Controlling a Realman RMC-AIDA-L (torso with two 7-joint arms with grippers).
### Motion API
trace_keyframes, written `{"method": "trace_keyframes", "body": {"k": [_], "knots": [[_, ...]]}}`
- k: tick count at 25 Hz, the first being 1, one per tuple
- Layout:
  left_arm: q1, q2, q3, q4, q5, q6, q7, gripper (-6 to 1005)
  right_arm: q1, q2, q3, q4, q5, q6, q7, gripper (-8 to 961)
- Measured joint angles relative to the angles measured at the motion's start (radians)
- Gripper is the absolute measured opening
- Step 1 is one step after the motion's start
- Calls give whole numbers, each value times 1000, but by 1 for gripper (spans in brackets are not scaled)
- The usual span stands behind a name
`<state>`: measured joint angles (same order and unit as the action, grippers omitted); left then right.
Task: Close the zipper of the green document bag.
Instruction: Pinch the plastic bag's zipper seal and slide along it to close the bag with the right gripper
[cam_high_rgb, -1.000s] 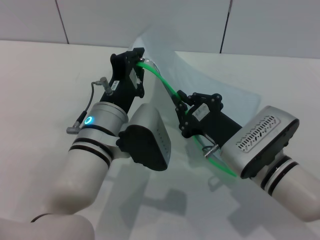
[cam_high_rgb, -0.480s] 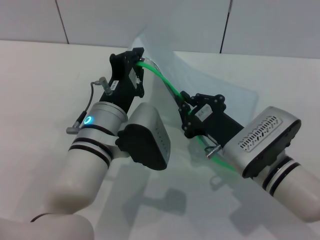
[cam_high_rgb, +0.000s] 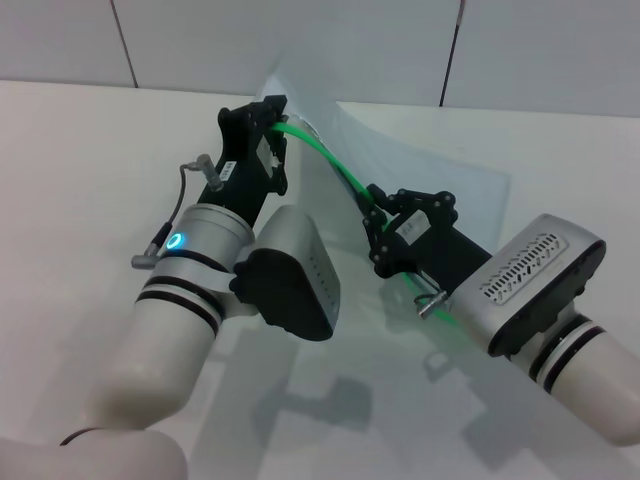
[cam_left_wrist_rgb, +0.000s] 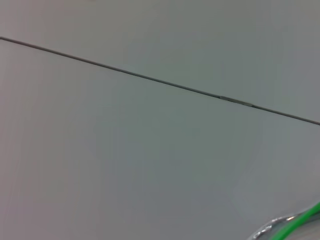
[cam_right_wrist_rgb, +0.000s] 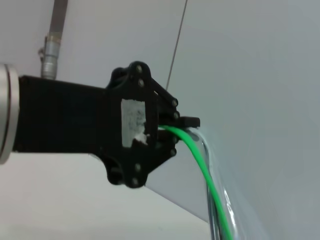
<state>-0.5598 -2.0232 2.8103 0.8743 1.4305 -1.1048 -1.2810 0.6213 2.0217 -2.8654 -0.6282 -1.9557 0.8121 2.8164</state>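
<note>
The green document bag (cam_high_rgb: 425, 170) is a translucent pale pouch held up off the white table between both arms. Its bright green zipper (cam_high_rgb: 325, 160) runs as a taut line from upper left down to lower right. My left gripper (cam_high_rgb: 274, 126) is shut on the far end of the zip edge; the right wrist view shows the left gripper (cam_right_wrist_rgb: 167, 127) pinching the zipper (cam_right_wrist_rgb: 210, 180) there. My right gripper (cam_high_rgb: 373, 222) is shut on the zipper midway along, and the strip passes on under its wrist. The slider tab is hidden between its fingers. A bit of the zipper (cam_left_wrist_rgb: 300, 222) shows in the left wrist view.
The white table (cam_high_rgb: 70, 150) stretches to the left and right of the arms, with a grey panelled wall (cam_high_rgb: 300, 40) behind. The left forearm (cam_high_rgb: 190, 290) and right forearm (cam_high_rgb: 540, 300) fill the near part of the scene.
My right gripper has slid along the zipper toward the lower right, away from the left gripper. The left gripper has held still on the zip end.
</note>
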Motion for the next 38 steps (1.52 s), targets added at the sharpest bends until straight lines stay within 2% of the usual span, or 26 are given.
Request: {"method": "trace_keyframes", "body": {"k": [38], "knots": [[0, 3, 9, 5, 2, -21, -5, 51, -32, 0, 9, 83, 70, -5, 0, 106]]}}
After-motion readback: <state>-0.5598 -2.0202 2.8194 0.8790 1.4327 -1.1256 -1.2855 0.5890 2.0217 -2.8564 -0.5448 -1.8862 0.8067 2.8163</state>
